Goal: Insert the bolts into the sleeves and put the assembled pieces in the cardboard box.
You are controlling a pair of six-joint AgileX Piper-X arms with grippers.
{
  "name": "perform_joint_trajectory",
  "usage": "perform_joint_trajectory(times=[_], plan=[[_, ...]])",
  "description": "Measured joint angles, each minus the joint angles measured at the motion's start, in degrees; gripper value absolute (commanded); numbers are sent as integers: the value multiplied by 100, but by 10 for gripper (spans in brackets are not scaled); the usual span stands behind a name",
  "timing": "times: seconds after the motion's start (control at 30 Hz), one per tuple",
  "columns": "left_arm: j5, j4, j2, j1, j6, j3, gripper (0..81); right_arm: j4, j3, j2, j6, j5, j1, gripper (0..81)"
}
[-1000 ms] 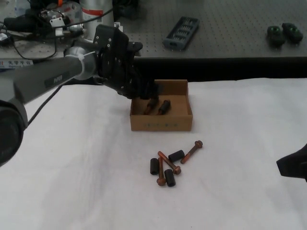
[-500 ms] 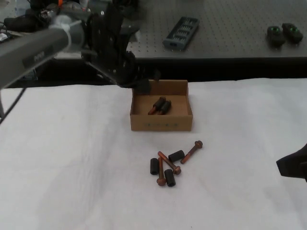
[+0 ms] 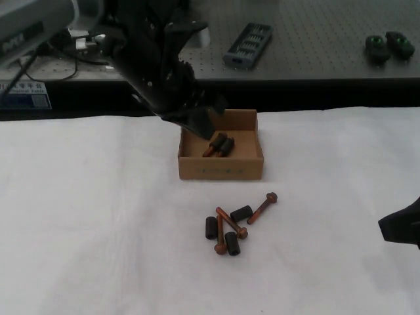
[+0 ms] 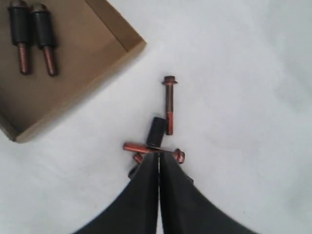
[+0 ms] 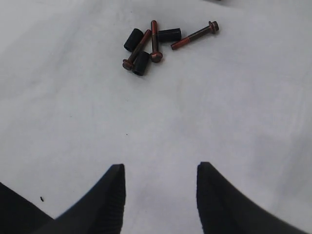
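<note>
While two assembled pieces [image 3: 220,146] lie in the cardboard box [image 3: 221,172], the high view shows three bolts [image 3: 262,207] and three sleeves [image 3: 210,227] loose on the surface [image 3: 98,230] before the box. The left wrist view shows the left claw [image 4: 159,161] pressed together and empty. In the right wrist view, the right claw [image 5: 161,166] sits apart, farther from the box than the loose pile. Three assemblies likely remain.

The left gripper [image 3: 199,123] has lifted out of the cardboard box [image 3: 220,170] to above its far-left corner, leaving an assembled piece [image 3: 211,146] inside.
</note>
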Motion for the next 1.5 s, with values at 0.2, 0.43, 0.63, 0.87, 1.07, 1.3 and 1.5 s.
perform_joint_trajectory(times=[0.2, 0.43, 0.63, 0.87, 1.07, 1.3, 1.5], plan=[[-414, 201, -906, -367, 58, 1032, 7, 0, 0, 0, 0, 106, 0, 346], [-720, -3, -2806, -827, 73, 3163, 7, 0, 0, 0, 0, 179, 0, 346], [-806, -803, -4499, -859, -484, 5333, 7, 0, 0, 0, 0, 194, 0, 346], [-805, -1339, -5284, -859, -678, 6103, 7, 0, 0, 0, 0, 194, 0, 346], [-805, -1842, -5391, -859, -719, 6133, 7, 0, 0, 0, 0, 194, 0, 346], [-805, -2267, -5391, -859, -732, 6133, 7, -412, 0, 180, 595, 202, 0, 346], [-805, -2320, -5391, -859, -732, 6133, 7, -920, 0, 979, 1994, -191, 0, 346]])
